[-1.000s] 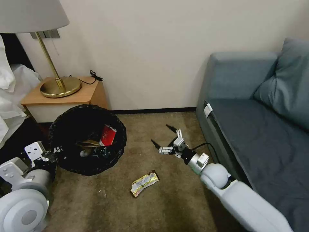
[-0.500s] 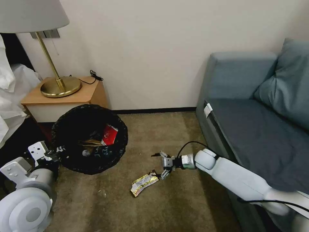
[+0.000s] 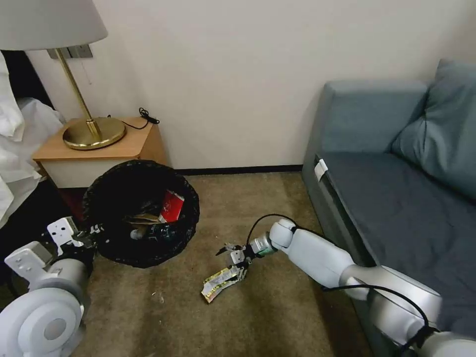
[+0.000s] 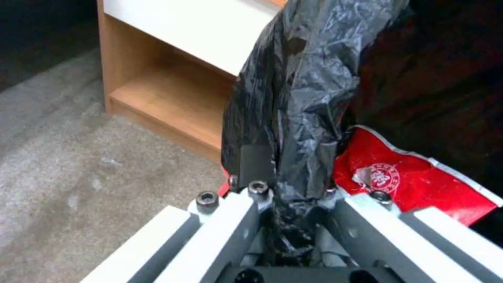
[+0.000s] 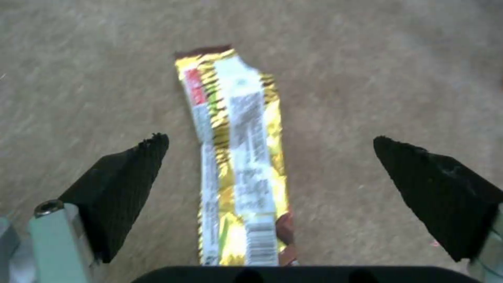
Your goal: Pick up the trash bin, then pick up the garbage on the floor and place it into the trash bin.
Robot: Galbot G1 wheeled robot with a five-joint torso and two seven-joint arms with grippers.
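Soft, even indoor light fills the room with only faint shadows on the carpet (image 3: 277, 198), the trash bin's (image 3: 141, 220) black liner swallows detail in darkness, and the right wrist view is motion-blurred, its carpet smeared around the yellowish-silver wrapper (image 5: 235, 157) between the pincer's fingertips (image 5: 125, 184).

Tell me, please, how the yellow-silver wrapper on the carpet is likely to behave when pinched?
The wrapper lies flat and thin, so it probably weighs little and flops. Its glossy foil may slip between the open right gripper's fingertips. Lying flush on the carpet, its edges look hard to catch.
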